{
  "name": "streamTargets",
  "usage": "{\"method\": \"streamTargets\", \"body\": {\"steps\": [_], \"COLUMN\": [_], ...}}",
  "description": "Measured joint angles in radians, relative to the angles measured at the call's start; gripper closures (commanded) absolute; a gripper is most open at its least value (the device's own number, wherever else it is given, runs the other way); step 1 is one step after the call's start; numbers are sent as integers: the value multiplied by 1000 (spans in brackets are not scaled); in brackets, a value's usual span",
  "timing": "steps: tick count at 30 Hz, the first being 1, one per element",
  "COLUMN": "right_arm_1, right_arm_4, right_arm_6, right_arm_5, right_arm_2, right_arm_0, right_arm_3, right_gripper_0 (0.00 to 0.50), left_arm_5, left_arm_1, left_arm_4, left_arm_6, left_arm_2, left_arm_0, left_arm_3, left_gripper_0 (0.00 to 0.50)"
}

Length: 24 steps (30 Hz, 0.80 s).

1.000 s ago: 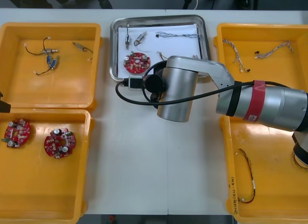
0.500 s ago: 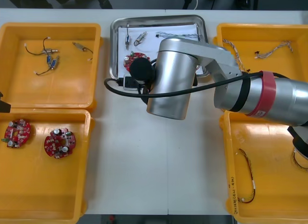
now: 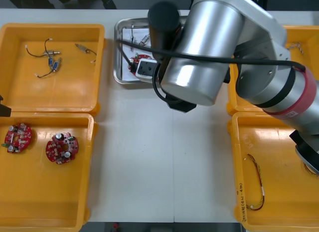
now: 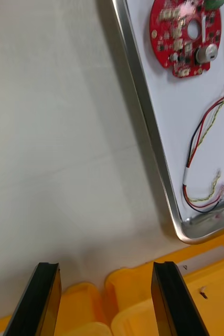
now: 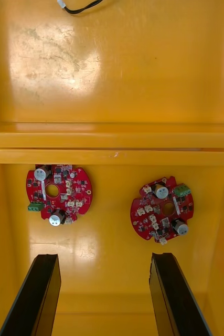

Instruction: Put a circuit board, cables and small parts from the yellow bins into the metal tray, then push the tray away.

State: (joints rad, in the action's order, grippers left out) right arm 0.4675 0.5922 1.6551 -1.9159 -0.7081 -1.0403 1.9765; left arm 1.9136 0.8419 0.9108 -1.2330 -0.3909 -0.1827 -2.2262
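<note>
The metal tray [image 3: 118, 52] stands at the table's far middle, mostly covered by my raised right arm [image 3: 209, 47]. A round red circuit board [image 3: 134, 61] peeks out inside it. In the right wrist view the board [image 4: 188, 34] and a red and yellow cable [image 4: 201, 152] lie on the tray's white floor, inside its rim [image 4: 143, 105]. My right gripper [image 4: 104, 299] is open and holds nothing, high over bare table beside that rim. My left gripper [image 5: 104, 299] is open over two red circuit boards [image 5: 59, 194] [image 5: 162, 210] in a yellow bin.
The far left bin [image 3: 52, 57] holds black cables and small metal parts. Two boards [image 3: 18, 137] [image 3: 62, 149] lie in the near left bin. A red and yellow cable [image 3: 256, 184] lies in the near right bin. Bare table [image 3: 159, 167] lies between the bins.
My right arm has risen toward the camera and swung over the tray, hiding most of it. The tray has stayed put, and my right gripper has opened and left a red and yellow cable in it. The left arm has not moved.
</note>
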Motion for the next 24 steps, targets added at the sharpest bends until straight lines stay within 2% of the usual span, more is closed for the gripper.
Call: {"method": "streamTargets", "body": {"steps": [4, 8, 11, 14, 20, 24], "right_arm_1": [-3, -2, 13, 49, 143, 203], "right_arm_4": [43, 47, 50, 60, 90, 114], "right_arm_6": [-60, -213, -266, -290, -443, -458], "right_arm_5": [0, -1, -1, -1, -1, -1], "right_arm_2": [118, 196, 238, 280, 386, 461], "right_arm_0": [48, 106, 160, 219, 325, 382], "right_arm_3": [82, 188, 257, 310, 358, 359], "right_gripper_0": [0, 0, 0, 0, 0, 0], "left_arm_5": [0, 0, 0, 0, 0, 0], "left_arm_1": [0, 0, 0, 0, 0, 0], "left_arm_4": [0, 0, 0, 0, 0, 0], "left_arm_6": [0, 0, 0, 0, 0, 0], "left_arm_2": [0, 0, 0, 0, 0, 0], "left_arm_0": [0, 0, 0, 1, 1, 2], "left_arm_3": [0, 0, 0, 0, 0, 0], "left_gripper_0": [0, 0, 0, 0, 0, 0]}}
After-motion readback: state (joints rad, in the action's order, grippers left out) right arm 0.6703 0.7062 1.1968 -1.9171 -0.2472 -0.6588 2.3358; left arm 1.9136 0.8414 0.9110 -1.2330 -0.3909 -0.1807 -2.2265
